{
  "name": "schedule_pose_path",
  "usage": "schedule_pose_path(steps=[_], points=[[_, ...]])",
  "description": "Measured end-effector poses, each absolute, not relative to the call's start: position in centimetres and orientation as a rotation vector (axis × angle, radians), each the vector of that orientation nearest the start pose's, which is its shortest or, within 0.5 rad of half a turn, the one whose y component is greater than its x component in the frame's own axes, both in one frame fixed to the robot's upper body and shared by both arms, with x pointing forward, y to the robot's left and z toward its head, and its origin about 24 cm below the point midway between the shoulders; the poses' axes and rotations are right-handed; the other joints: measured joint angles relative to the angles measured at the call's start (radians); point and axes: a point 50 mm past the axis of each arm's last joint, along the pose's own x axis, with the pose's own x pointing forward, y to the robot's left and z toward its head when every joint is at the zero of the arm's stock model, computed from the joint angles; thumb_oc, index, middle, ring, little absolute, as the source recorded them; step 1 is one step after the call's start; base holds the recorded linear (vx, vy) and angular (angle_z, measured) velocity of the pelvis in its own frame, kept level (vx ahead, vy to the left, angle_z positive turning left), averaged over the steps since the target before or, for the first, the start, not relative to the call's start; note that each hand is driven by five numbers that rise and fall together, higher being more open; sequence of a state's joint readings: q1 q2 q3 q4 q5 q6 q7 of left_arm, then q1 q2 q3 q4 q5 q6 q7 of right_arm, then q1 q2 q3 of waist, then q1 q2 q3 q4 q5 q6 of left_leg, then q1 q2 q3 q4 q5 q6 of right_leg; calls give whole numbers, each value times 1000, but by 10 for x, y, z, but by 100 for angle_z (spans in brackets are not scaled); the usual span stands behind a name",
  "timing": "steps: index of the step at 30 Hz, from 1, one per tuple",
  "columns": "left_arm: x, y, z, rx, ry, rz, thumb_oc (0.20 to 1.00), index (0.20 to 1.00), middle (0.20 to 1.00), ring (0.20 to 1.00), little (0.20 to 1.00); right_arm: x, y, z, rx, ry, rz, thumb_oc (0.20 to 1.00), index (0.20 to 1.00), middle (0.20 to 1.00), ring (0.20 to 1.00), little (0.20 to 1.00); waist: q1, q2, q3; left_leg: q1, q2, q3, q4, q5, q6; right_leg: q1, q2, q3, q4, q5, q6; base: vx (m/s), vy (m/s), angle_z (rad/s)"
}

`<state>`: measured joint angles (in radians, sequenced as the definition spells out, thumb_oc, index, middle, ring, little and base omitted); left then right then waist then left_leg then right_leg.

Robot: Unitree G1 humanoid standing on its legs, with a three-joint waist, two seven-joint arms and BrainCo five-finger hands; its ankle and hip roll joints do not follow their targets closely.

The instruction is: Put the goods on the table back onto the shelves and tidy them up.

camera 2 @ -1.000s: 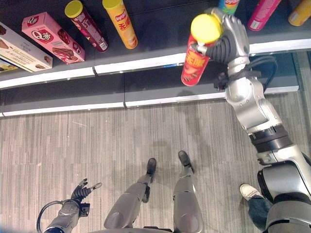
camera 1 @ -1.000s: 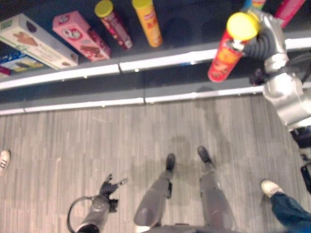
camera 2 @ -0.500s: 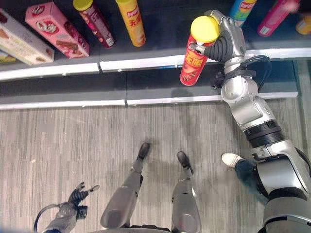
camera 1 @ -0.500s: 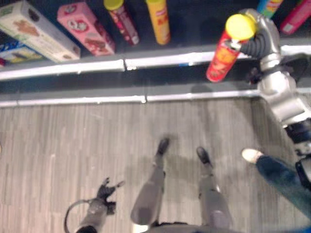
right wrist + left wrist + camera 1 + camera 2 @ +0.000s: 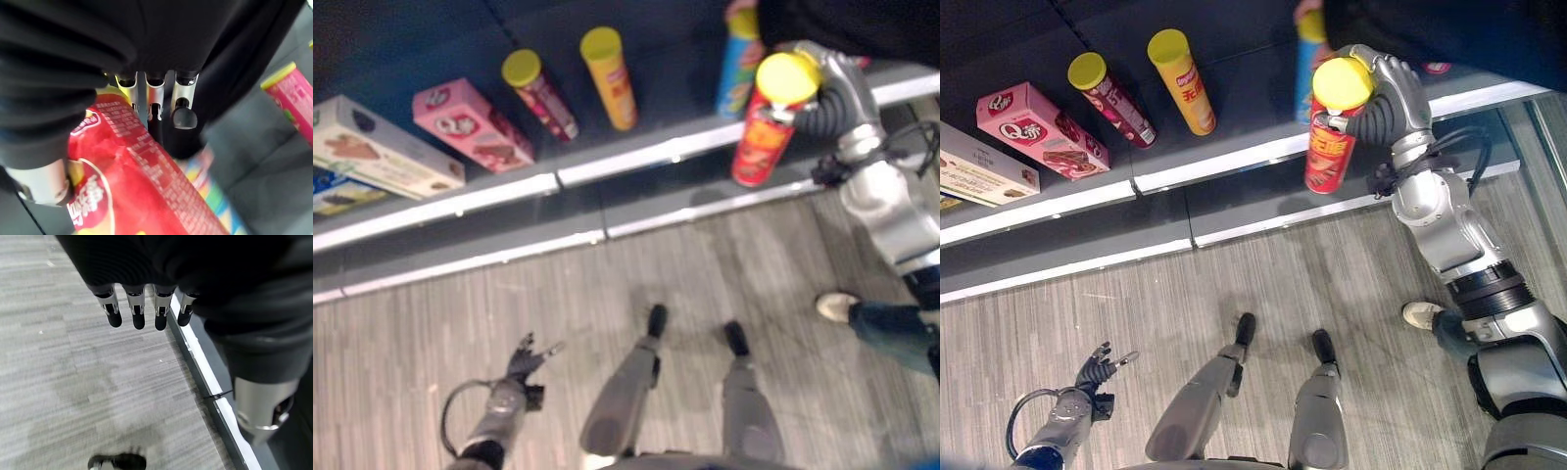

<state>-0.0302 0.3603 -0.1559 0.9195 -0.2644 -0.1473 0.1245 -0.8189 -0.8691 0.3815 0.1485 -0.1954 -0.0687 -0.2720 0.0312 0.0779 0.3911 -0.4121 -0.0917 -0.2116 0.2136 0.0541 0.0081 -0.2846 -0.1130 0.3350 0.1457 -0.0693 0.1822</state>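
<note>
R hand [image 5: 1393,90] was curled round tall red cardboard crisp tube w/ yellow lid [image 5: 1330,137], held over dark shelf front edge [image 5: 1234,157]. L hand [image 5: 1097,370] hung low, fingers relaxed, above floor.

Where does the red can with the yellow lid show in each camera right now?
Left eye: red can, upper right, in the right hand.
Right eye: right of centre, near the top.
Left wrist: not in it.
Right wrist: close up, lower left.
Shared landmark: blue can behind it.
</note>
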Motion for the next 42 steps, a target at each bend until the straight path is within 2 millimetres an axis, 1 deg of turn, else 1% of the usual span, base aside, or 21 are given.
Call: schedule_pose_path(steps=[1, 2, 4, 5, 10, 16, 21, 23, 25, 27, 28, 29, 31, 32, 34, 35, 36, 38, 39, 42], points=[[173, 262, -107, 216, 734, 242, 1000, 1000, 1000, 1000, 1000, 333, -191, 275, -1063, -779, -95, 200, 200, 200, 200, 200, -2, 2, 1, 2, 10, -4, -13, -3, -10, -3, 8, -6, 0, 0, -3, -7, -56, 10], [174, 261, -107, 215, 732, 240, 1000, 1000, 1000, 1000, 1000, 332, -188, 276, -1063, -789, -82, 200, 200, 200, 200, 200, -2, 3, 1, 3, 16, -10, -35, 8, -25, -9, 11, -18, 1, 4, -8, -10, -45, 11], [175, 261, -106, 216, 727, 237, 1000, 1000, 1000, 1000, 1000, 331, -185, 276, -1065, -795, -59, 200, 200, 200, 200, 200, 5, 4, 1, 4, 19, -17, -58, 15, -41, -28, 17, -19, 20, -6, -28, -6, -37, 7], [175, 262, -106, 223, 729, 236, 1000, 1000, 1000, 1000, 1000, 331, -183, 276, -1066, -798, -49, 200, 200, 200, 200, 200, 12, 4, 1, 4, 19, -22, -67, 18, -45, -40, 18, -18, 34, -11, -28, -10, -52, 2], [163, 264, -111, 230, 768, 243, 1000, 1000, 1000, 1000, 1000, 331, -173, 275, -1085, -808, 11, 200, 200, 200, 200, 200, 17, 5, 1, -2, 18, -22, -77, 26, -47, -57, 18, -18, 52, -16, -24, -6, -45, 1], [161, 265, -111, 232, 773, 245, 1000, 1000, 1000, 1000, 1000, 334, -158, 273, -1109, -807, 95, 200, 200, 200, 200, 200, 29, 6, 1, -6, 20, -25, -79, 33, -39, -57, 18, -23, 45, -13, -19, -3, -8, 1], [162, 265, -111, 233, 767, 241, 1000, 1000, 1000, 1000, 1000, 335, -158, 275, -1113, -808, 93, 200, 200, 200, 200, 200, 31, 6, 0, -4, 22, -34, -100, 42, -47, -48, 18, -41, 26, -11, -20, -6, -43, 10], [162, 265, -110, 234, 764, 241, 1000, 1000, 1000, 1000, 1000, 335, -159, 275, -1114, -806, 89, 200, 200, 200, 200, 200, 25, 6, 0, -2, 25, -45, -110, 47, -51, -37, 18, -49, 6, -4, -21, -7, -91, 13], [163, 265, -110, 234, 764, 242, 1000, 1000, 1000, 1000, 1000, 336, -160, 275, -1114, -804, 88, 200, 200, 200, 200, 200, 25, 6, 0, 7, 30, -49, -115, 49, -54, -18, 20, -56, -16, 5, -24, -13, -124, 8], [162, 267, -110, 237, 769, 247, 1000, 1000, 1000, 1000, 1000, 336, -160, 272, -1112, -796, 91, 200, 200, 200, 200, 200, 27, 5, 1, 46, 41, -56, -142, 57, -62, 31, 20, -72, -60, 21, -29, -12, -136, 7], [161, 267, -111, 238, 772, 249, 1000, 1000, 1000, 1000, 1000, 336, -161, 272, -1112, -794, 92, 200, 200, 200, 200, 200, 27, 4, 0, 59, 45, -57, -148, 57, -62, 48, 23, -75, -74, 26, -32, -11, -250, 4], [159, 269, -112, 241, 782, 259, 1000, 1000, 1000, 1000, 1000, 335, -164, 268, -1099, -789, 86, 200, 200, 200, 200, 200, 28, -2, -2, 88, 61, -63, -174, 64, -73, 81, 33, -79, -106, 41, -43, -6, -186, 3], [154, 274, -114, 241, 803, 285, 1000, 1000, 1000, 1000, 1000, 333, -170, 261, -1085, -766, 80, 200, 200, 200, 200, 200, 26, -14, -8, 115, 81, -76, -214, 76, -89, 116, 45, -94, -151, 54, -49, -9, -124, 5], [147, 278, -116, 252, 832, 301, 1000, 1000, 1000, 1000, 1000, 332, -172, 256, -1080, -754, 81, 200, 200, 200, 200, 200, 16, -30, -16, 123, 105, -81, -233, 81, -97, 125, 67, -101, -174, 73, -65, -43, -91, 4], [144, 277, -120, 264, 860, 295, 1000, 1000, 1000, 1000, 1000, 328, -184, 247, -1057, -722, 55, 200, 200, 200, 200, 200, 5, -36, -18, 139, 119, -62, -250, 90, -107, 145, 74, -118, -185, 89, -85, -40, -28, 14], [140, 272, -124, 254, 886, 287, 1000, 1000, 1000, 1000, 1000, 326, -192, 238, -1049, -682, 40, 200, 200, 200, 200, 200, -8, -39, -20, 155, 127, -14, -250, 96, -99, 165, 79, -128, -183, 85, -86, -14, 2, 15], [136, 269, -126, 256, 900, 277, 1000, 1000, 1000, 1000, 1000, 325, -194, 233, -1049, -664, 41, 200, 200, 200, 200, 200, -15, -42, -25, 159, 129, 10, -247, 98, -96, 166, 84, -127, -172, 75, -88, 27, 58, 7], [135, 262, -128, 261, 903, 246, 1000, 1000, 1000, 1000, 1000, 323, -201, 227, -1035, -642, 23, 200, 200, 200, 200, 200, -42, -45, -30, 170, 129, 47, -251, 98, -96, 170, 84, -129, -158, 67, -91, 75, 96, 1], [135, 261, -129, 266, 903, 232, 1000, 1000, 1000, 1000, 1000, 322, -203, 223, -1030, -626, 22, 200, 200, 200, 200, 200, -51, -44, -39, 174, 129, 52, -256, 100, -89, 173, 83, -129, -158, 65, -88, 86, 90, 1], [138, 260, -127, 283, 895, 218, 1000, 1000, 1000, 1000, 1000, 317, -209, 207, -1020, -567, 37, 200, 200, 200, 200, 200, -59, -44, -76, 189, 120, 58, -277, 105, -79, 178, 71, -126, -160, 59, -79, 93, 95, -1]])
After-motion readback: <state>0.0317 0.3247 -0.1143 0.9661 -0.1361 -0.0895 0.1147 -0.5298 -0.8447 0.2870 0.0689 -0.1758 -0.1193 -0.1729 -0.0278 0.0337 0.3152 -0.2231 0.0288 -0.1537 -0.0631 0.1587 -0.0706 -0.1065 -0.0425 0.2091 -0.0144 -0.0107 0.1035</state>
